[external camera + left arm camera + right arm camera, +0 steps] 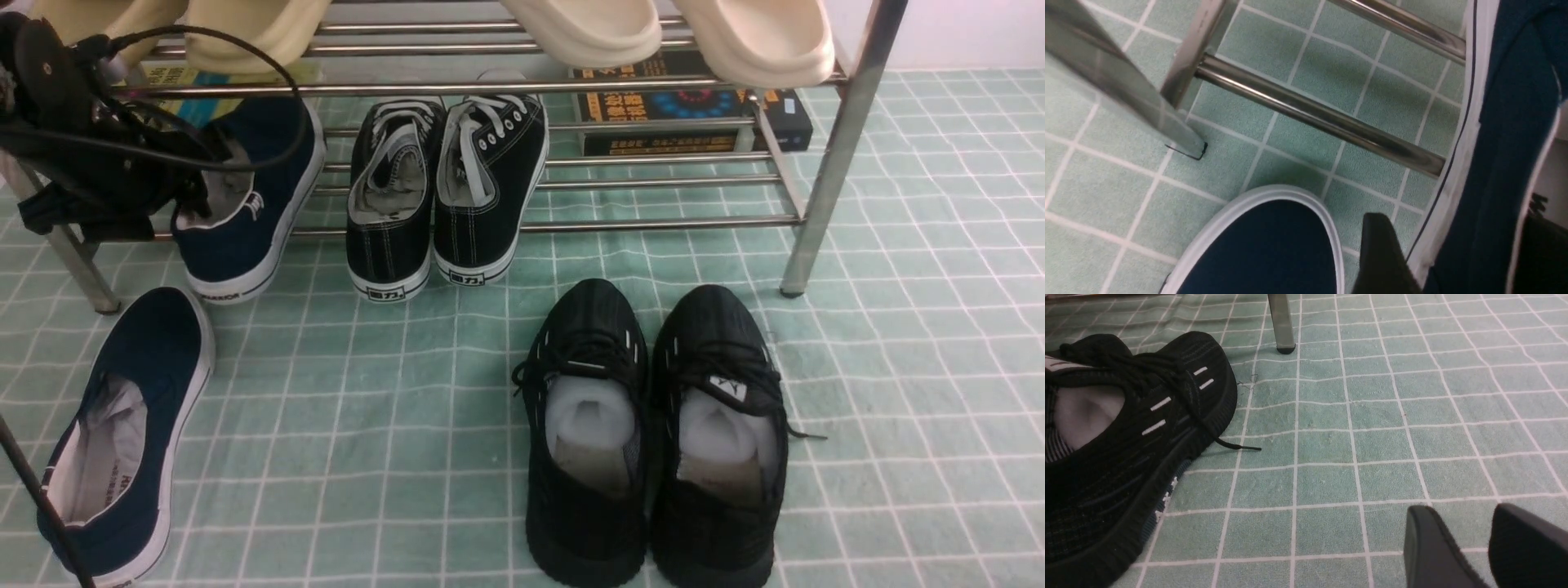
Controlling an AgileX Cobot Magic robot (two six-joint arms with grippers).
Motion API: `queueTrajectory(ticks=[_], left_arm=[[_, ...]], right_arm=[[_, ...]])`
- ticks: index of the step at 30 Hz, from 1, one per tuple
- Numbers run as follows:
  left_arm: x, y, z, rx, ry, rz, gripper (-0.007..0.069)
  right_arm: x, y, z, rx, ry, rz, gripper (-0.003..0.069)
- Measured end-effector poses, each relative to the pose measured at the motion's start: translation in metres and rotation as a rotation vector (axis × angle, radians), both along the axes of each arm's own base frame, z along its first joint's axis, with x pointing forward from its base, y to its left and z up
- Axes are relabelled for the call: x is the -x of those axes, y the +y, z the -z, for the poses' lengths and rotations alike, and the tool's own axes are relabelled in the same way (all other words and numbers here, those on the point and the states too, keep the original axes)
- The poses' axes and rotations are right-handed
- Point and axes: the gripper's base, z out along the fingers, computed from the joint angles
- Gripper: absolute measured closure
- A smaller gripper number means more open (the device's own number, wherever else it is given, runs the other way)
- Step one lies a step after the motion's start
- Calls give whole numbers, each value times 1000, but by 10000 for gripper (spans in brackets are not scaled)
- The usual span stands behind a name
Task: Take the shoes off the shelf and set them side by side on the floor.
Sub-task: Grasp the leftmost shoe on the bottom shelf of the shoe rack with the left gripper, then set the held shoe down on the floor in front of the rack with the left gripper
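One navy-blue slip-on shoe [122, 433] lies on the mint grid floor [392, 408] at the front left; its toe [1265, 249] shows in the left wrist view. The second navy shoe [245, 204] rests at the left end of the chrome shelf [653, 222], its heel overhanging the front rail. My left gripper [192, 184] is closing on that shoe's side wall [1506, 163], one finger [1384, 253] outside the white sole and the other inside. My right gripper [1466, 522] hovers low over bare floor [1372, 416], open and holding nothing; it is out of the front view.
Black lace-up sneakers [445, 188] sit mid-shelf beside the navy shoe. A pair of black knit running shoes [653, 433] stands on the floor, with the right-hand one [1126, 437] close to my right gripper. Cream slippers [588, 28] fill the top tier; a shelf leg [833, 163] stands right.
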Motion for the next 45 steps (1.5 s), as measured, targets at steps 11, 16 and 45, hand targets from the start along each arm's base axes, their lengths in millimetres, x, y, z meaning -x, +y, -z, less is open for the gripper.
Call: queueTrajectory(ticks=[11, 16, 45], left_arm=[[11, -4, -3, 54, 87, -12, 599], [53, -3, -45, 27, 199, 0, 599], [139, -49, -2, 53, 249, 110, 598]], right_arm=[[0, 0, 0, -1, 0, 0, 420], [0, 0, 0, -1, 0, 0, 420], [0, 0, 0, -1, 0, 0, 420]])
